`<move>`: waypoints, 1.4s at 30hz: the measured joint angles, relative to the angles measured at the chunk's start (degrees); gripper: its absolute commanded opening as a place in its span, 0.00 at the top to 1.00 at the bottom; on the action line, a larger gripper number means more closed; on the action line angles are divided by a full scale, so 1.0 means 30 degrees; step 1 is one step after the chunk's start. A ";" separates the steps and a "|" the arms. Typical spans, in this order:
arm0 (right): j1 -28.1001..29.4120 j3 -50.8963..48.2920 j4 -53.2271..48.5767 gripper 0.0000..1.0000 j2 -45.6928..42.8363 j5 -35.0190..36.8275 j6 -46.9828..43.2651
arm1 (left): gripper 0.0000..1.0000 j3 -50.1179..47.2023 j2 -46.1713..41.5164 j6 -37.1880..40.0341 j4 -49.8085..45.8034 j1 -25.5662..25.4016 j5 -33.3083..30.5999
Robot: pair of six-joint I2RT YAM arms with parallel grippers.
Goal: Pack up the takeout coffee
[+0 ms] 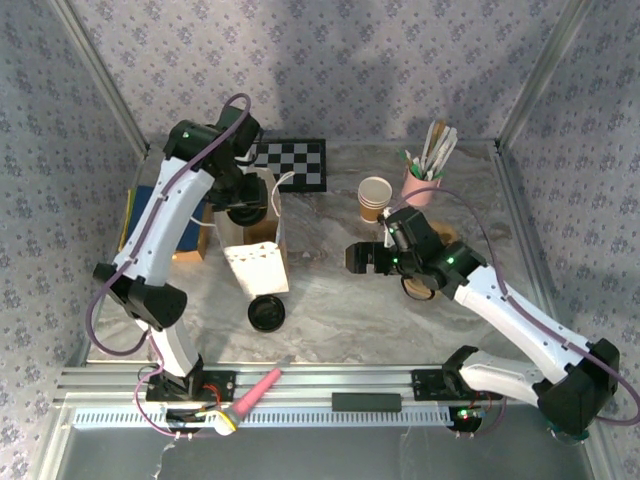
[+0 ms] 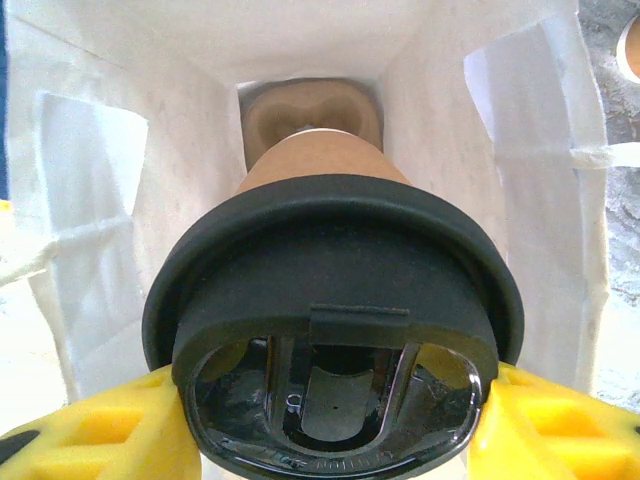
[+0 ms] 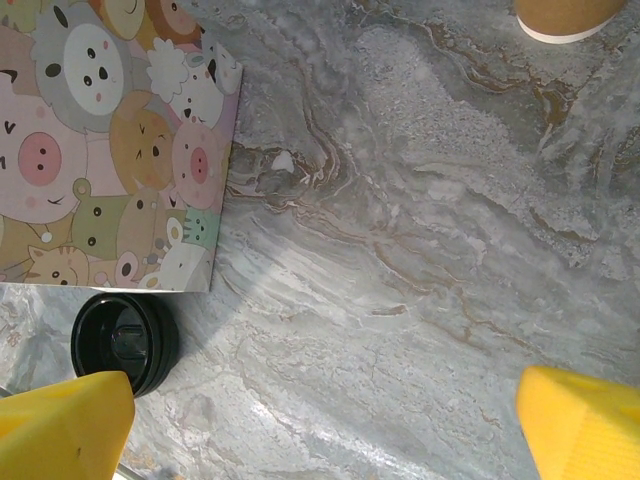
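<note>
Takeout coffee (image 2: 320, 165): tan-brown paper cup, black lid (image 2: 330, 260) on, down inside white bag (image 2: 450, 150). Left gripper (image 2: 320, 435) clamps it. Right gripper (image 3: 325, 420) spread wide.

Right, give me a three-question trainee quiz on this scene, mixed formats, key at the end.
1. True or false: the right gripper is holding a cup.
2. The left gripper grips the lidded coffee cup inside: A) the white paper bag; B) a drawer; C) a metal pot.
3. Fill in: the loose lid lying on the table is ____ in colour.
Key: 1 false; 2 A; 3 black.
</note>
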 measured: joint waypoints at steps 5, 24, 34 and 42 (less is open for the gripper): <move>0.0146 0.0364 0.0087 0.00 0.0415 -0.0175 -0.0073 | 0.46 -0.0036 -0.0721 -0.0189 0.0000 0.0022 0.0058; 0.0525 0.0532 0.0270 0.00 0.0699 -0.0321 -0.0357 | 0.48 0.3942 -0.1508 -0.0780 0.0007 0.0022 -0.0087; 0.1013 0.0532 0.0124 0.00 0.0532 -0.0138 -0.0350 | 0.49 0.7286 -0.0619 -0.0670 0.0007 -0.0044 -0.0248; 0.1129 0.0532 -0.0109 0.00 -0.0051 0.0270 -0.0342 | 0.49 0.5355 -0.0627 -0.0838 0.0015 -0.0823 0.0058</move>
